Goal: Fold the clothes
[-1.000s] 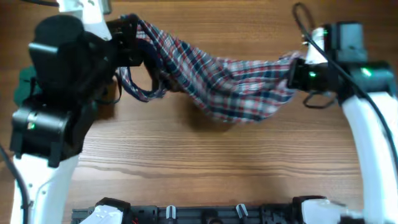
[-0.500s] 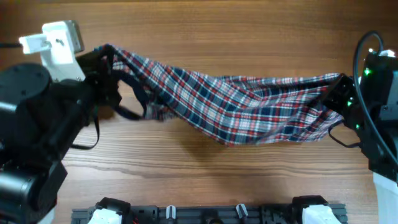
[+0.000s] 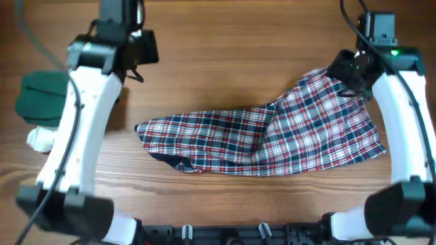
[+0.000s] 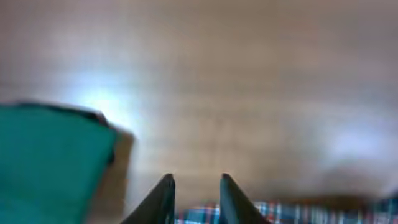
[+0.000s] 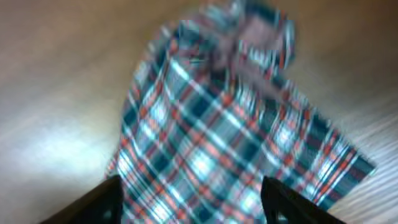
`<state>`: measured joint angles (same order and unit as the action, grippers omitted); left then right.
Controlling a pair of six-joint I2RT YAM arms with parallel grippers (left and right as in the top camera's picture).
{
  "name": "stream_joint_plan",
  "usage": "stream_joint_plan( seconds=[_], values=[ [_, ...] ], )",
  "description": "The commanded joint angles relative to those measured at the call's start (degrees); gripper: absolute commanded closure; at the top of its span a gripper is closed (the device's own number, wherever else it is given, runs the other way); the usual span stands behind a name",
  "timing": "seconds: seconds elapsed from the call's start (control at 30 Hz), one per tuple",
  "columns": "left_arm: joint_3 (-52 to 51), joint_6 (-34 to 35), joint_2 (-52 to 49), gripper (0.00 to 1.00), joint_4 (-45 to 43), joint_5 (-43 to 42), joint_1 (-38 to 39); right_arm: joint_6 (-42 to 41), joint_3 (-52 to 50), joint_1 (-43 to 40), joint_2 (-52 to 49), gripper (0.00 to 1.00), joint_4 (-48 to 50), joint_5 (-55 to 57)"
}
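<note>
overhead view shows the plaid cloth (image 3: 272,136) lying loose and wrinkly on the wooden table (image 3: 225,34). the left gripper (image 4: 196,182) has its fingers a little apart with nothing between them. the cloth's edge peeks out just under its tips, and a folded green cloth (image 4: 50,162) sits off to their left. the right gripper (image 5: 191,186) is spread wide and empty, with the plaid cloth right in front of its fingers. it looks light, soft and floppy, so it will likely sag. pinching a corner or hem seems best.

No readable text, label or number shows; both wrist views are blurred.
</note>
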<state>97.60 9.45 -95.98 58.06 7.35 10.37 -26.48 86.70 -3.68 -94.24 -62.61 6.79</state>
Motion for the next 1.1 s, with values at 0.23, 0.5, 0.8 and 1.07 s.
stream_joint_plan(
  seconds=[0.23,0.5,0.8,1.07],
  values=[
    [0.9,-1.6,-0.6,0.67,12.1,-18.9,4.0,7.8,-2.2,-1.4,-0.8,0.04,-1.1,-9.1],
    [0.9,-1.6,-1.3,0.67,13.6,-18.9,5.3,11.1,-2.9,-5.1,-12.5,0.07,8.0,-1.8],
    [0.9,-1.6,-1.3,0.66,12.2,-18.8,5.3,17.6,-2.8,-4.9,-14.5,0.95,3.6,-22.2],
    [0.9,-1.7,-1.3,0.61,10.8,-18.0,5.3,15.2,-2.8,-5.2,-2.6,0.63,9.8,-9.4]
  ],
)
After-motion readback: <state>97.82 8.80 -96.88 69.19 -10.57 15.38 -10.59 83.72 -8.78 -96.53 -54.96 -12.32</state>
